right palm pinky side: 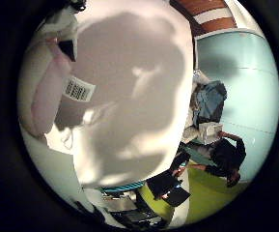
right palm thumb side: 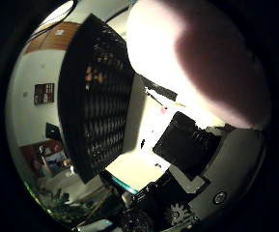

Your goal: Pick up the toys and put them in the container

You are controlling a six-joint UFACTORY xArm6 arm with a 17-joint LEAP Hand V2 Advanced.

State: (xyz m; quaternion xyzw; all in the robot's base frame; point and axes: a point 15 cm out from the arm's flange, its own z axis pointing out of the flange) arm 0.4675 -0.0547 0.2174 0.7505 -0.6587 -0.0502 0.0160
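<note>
A white plush toy (right palm pinky side: 129,87) with a pink part (right palm pinky side: 45,96) and a barcode tag (right palm pinky side: 78,89) fills the left part of the little finger side view, pressed close against my palm. Its pink and white bulk (right palm thumb side: 202,63) also shows in the thumb side view. My right hand (right palm thumb side: 202,164) shows white, black and geared parts just beneath the toy, with a black finger segment (right palm thumb side: 187,145) curled in against it. Beside the toy stands a black mesh container (right palm thumb side: 98,101) on the white table (right palm thumb side: 134,169), with small orange bits showing through its wall.
Past the toy lie a pale blue wall (right palm pinky side: 245,82) and a green floor (right palm pinky side: 211,193). Dark gear (right palm pinky side: 170,188) stands near the table's edge. A dark picture (right palm thumb side: 44,93) hangs on the white wall behind the container.
</note>
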